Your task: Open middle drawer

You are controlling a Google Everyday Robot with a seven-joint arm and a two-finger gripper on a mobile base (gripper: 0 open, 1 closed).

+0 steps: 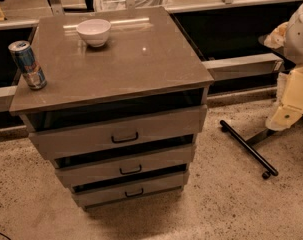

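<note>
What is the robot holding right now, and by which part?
Nothing visible: its tool sits at the right edge, apart from the middle drawer and its handle.

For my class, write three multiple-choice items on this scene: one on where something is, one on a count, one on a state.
1. Where is the white bowl?
A) on the cabinet top
B) inside a drawer
C) on the floor

2. How many drawers are there?
A) two
B) three
C) five

3. How is the can placed?
A) lying on its side
B) tipped into the bowl
C) standing upright

Answers:
1 A: the bowl rests toward the back of the top.
2 B: the middle drawer has one drawer above it and one below.
3 C: the can stands upright at the top's left edge.

The gripper is at the right edge of the view, apart from the drawers.
</note>
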